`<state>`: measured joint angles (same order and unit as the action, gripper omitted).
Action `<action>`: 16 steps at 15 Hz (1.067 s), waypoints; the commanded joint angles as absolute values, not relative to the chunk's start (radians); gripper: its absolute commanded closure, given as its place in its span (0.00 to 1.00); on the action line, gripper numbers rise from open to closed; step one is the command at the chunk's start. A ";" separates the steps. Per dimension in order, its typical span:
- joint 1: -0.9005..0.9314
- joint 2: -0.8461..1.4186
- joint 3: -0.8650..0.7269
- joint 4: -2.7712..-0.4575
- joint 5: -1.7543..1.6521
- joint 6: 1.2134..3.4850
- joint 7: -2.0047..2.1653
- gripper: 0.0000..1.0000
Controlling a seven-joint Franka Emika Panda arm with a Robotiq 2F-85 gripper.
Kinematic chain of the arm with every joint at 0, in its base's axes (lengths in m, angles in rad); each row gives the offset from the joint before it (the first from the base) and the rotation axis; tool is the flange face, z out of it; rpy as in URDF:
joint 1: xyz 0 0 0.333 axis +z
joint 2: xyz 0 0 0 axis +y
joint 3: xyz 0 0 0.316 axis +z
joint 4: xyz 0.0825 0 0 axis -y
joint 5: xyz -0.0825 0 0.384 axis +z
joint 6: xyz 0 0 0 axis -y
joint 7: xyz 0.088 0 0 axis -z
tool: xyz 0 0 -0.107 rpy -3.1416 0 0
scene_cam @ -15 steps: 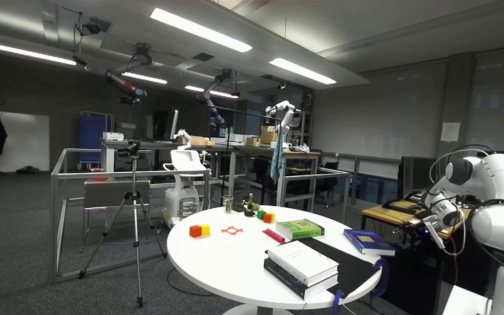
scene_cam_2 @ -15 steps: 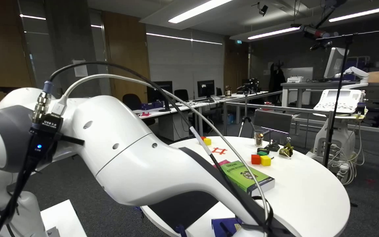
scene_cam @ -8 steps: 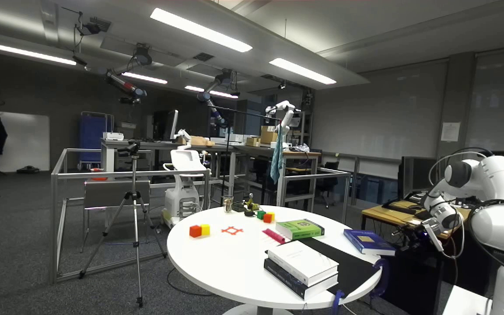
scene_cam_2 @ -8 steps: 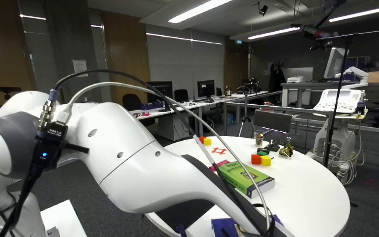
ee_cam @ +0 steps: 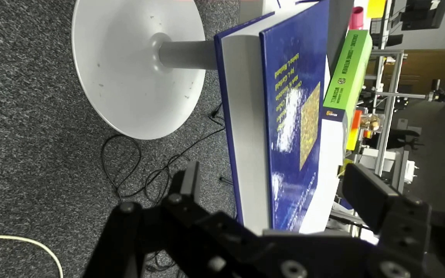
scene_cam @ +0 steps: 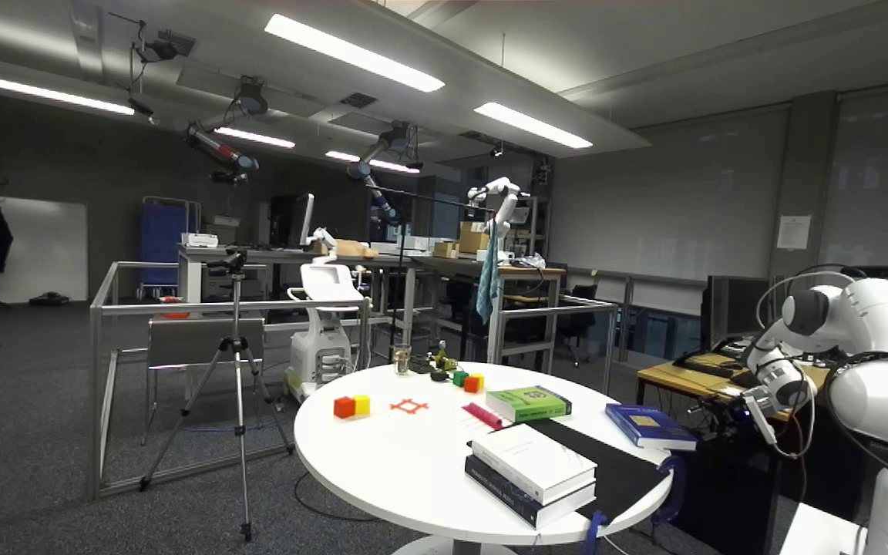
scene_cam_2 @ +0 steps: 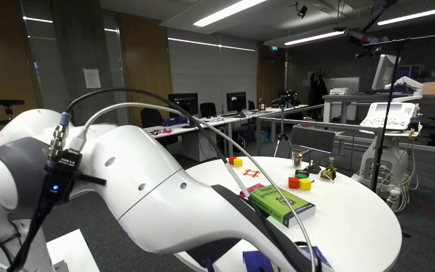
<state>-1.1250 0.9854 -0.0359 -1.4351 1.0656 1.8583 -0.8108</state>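
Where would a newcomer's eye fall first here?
Probably on the white robot arm looming in the left foreground of an exterior view. In the wrist view, a thick blue hardcover book with a golden cover picture dominates the middle, beyond the open black gripper. On the round white table, a thick bright green book stands out.

1. Before the gripper (ee_cam: 274, 173), we see a blue book (ee_cam: 284, 119) (wrist view).
2. In an exterior view, we find stacked books (scene_cam: 534, 462) left of this one.
3. Farther left on the tabletop (scene_cam: 398, 466), we find paired cubes (scene_cam: 345, 407).
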 commanded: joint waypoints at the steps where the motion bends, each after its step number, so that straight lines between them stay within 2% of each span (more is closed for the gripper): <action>1: -1.128 1.014 -0.041 -1.395 1.102 1.835 -0.801 0.00; 16: -1.179 1.148 -0.027 -1.272 1.182 1.654 -0.791 0.00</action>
